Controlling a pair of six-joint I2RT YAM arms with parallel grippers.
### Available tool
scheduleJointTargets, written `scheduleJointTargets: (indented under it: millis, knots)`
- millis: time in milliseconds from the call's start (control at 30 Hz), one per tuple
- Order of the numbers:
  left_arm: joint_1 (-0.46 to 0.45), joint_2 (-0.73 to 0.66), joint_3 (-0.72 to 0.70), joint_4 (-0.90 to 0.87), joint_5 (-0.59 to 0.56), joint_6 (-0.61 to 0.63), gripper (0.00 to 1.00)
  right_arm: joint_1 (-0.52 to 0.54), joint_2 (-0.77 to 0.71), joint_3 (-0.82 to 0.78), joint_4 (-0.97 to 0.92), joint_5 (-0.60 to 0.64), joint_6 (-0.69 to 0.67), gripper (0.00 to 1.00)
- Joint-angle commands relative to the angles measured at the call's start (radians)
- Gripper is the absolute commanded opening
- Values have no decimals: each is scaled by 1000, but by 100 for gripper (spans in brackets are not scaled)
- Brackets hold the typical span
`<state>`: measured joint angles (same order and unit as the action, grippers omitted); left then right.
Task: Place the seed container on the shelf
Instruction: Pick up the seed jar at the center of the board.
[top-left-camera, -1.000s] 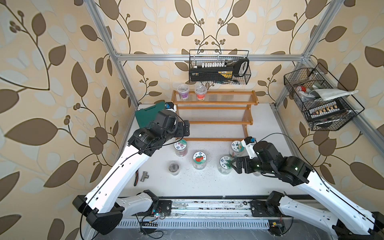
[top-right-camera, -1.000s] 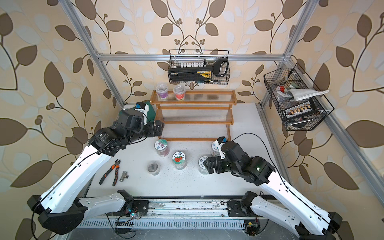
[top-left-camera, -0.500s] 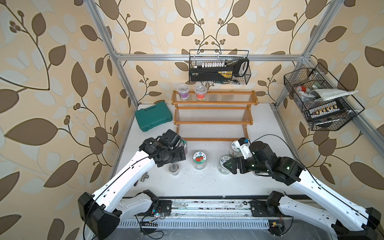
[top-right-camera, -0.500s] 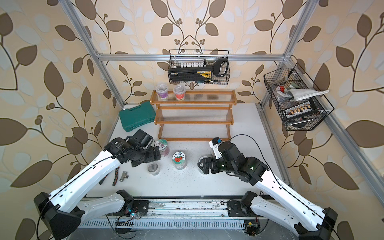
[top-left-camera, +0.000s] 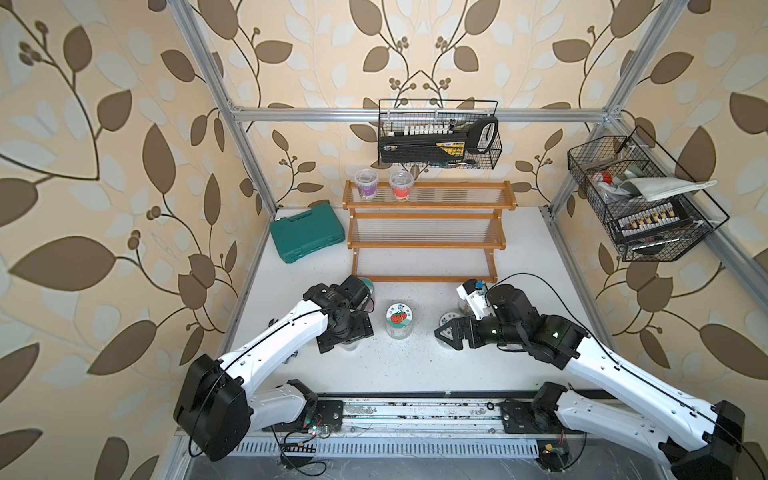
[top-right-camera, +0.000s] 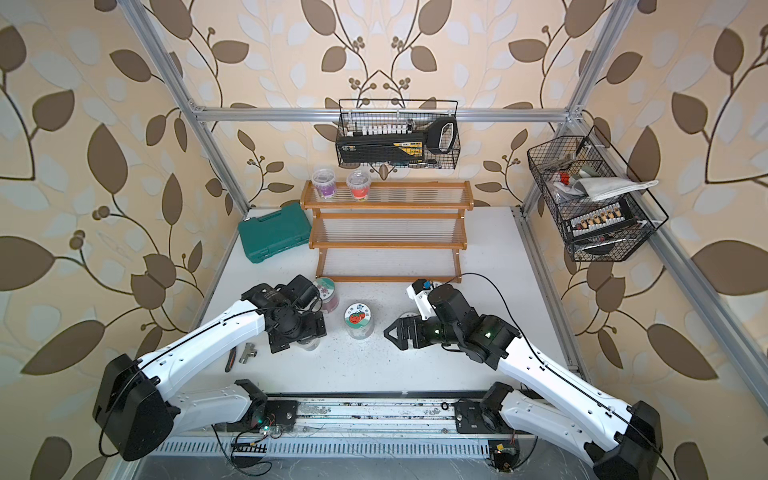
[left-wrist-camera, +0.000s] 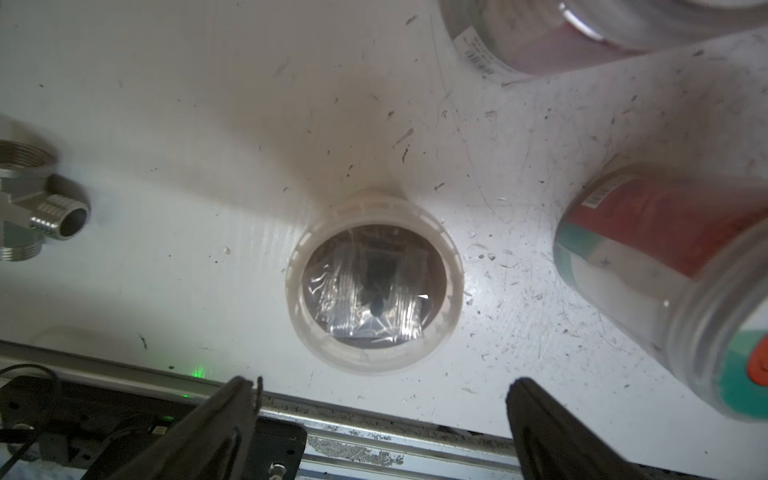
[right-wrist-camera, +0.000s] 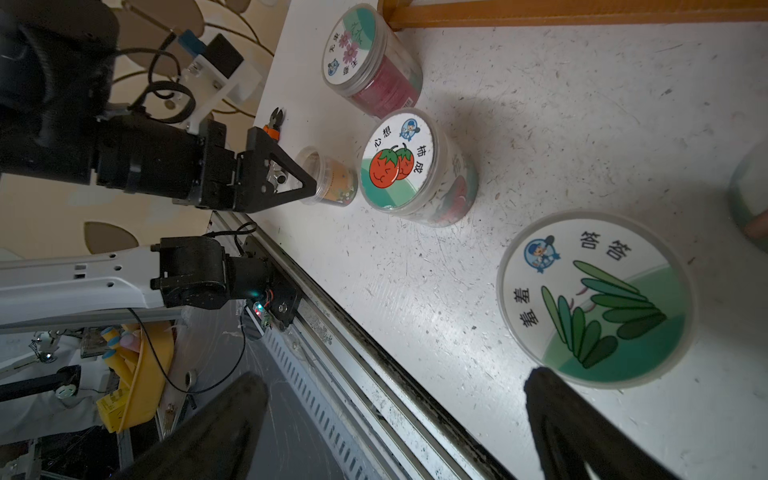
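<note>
Left fingers (left-wrist-camera: 216, 424) have swung over the small cup (left-wrist-camera: 374, 282) (clear lid), released; right fingers (right-wrist-camera: 582, 428) released too.

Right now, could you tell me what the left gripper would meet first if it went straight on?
Probably the small clear-lidded cup, centred ahead of the open left gripper; depth is unclear.

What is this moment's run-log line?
left gripper: jaws open, over small clear cup | right gripper: jaws open, beside grass-lid jar | held: nothing | shelf: purple cup, red cup on top tier
</note>
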<state>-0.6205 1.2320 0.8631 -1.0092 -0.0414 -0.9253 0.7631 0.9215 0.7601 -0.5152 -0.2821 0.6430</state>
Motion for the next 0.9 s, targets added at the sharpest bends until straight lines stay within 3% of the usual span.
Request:
scheduleJointTargets:
  millis: [0, 333, 867]
  knots:
    - [11, 24, -13, 34, -2, -7, 99, 8, 20, -13, 39, -31, 0, 99]
    - [44, 70, -36, 73, -63, -3, 98, 45, 33, -35, 100, -34, -2, 99]
    - [88, 92, -53, 118, -51, 51, 98, 81, 55, -31, 118, -3, -19, 99]
